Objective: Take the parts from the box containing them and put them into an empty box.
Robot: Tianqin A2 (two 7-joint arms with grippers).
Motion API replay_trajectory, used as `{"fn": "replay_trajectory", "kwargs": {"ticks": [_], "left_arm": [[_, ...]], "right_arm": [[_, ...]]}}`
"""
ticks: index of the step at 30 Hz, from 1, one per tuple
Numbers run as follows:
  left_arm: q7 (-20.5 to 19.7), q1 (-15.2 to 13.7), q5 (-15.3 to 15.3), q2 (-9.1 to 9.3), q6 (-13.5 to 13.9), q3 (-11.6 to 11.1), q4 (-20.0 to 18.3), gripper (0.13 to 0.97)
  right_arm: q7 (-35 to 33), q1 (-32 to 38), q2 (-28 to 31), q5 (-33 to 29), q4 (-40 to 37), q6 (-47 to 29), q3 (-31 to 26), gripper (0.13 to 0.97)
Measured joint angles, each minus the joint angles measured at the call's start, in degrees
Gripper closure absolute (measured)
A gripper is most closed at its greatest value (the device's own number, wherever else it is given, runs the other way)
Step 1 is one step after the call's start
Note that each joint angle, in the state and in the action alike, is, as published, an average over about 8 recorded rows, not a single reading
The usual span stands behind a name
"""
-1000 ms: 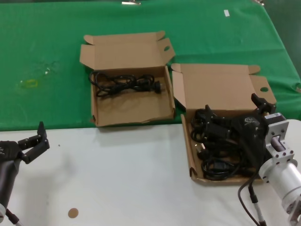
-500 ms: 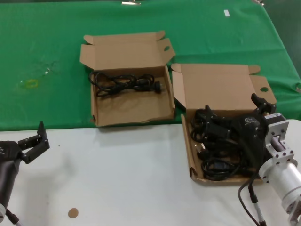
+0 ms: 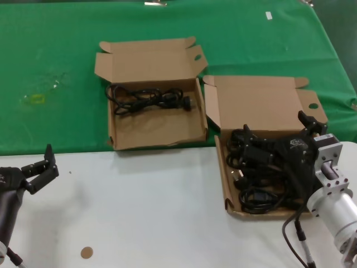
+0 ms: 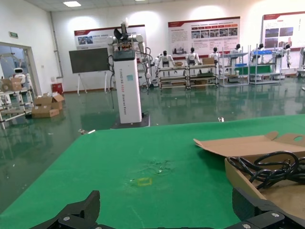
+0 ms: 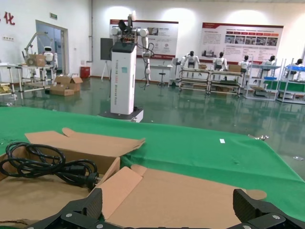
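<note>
On the right side of the table, our right gripper [image 3: 279, 146] hangs over the tall-lidded carton [image 3: 262, 103], its fingers spread wide, one reaching toward the carton's left wall and the other near the lid's side flap. The heap of coiled power cords [image 3: 254, 178] fills that carton directly beneath and just in front of the fingers. We cannot tell from the head view whether the tips already touch the cords, since the gripper body hides the contact. The heap runs lengthwise from lid to front wall, so our spread fingers lie across its long axis, which we judge suits a straight downward pinch. Our right arm is plainly the nearer one. The squarer carton [image 3: 134, 131] sits up and to the left on the green cloth [image 3: 56, 56] with one cord [image 3: 149, 99] lying across it by its lid. Our left gripper [image 3: 39, 167] waits, fingers apart, over the white tabletop [image 3: 150, 212], well apart from both cartons.
</note>
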Motion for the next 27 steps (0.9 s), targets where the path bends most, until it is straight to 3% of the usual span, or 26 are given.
{"fn": "replay_trajectory", "kwargs": {"ticks": [27], "left_arm": [[0.0, 0.0, 0.0, 0.0, 0.0, 0.0, 0.0, 0.132]], "right_arm": [[0.0, 0.0, 0.0, 0.0, 0.0, 0.0, 0.0, 0.129]]}}
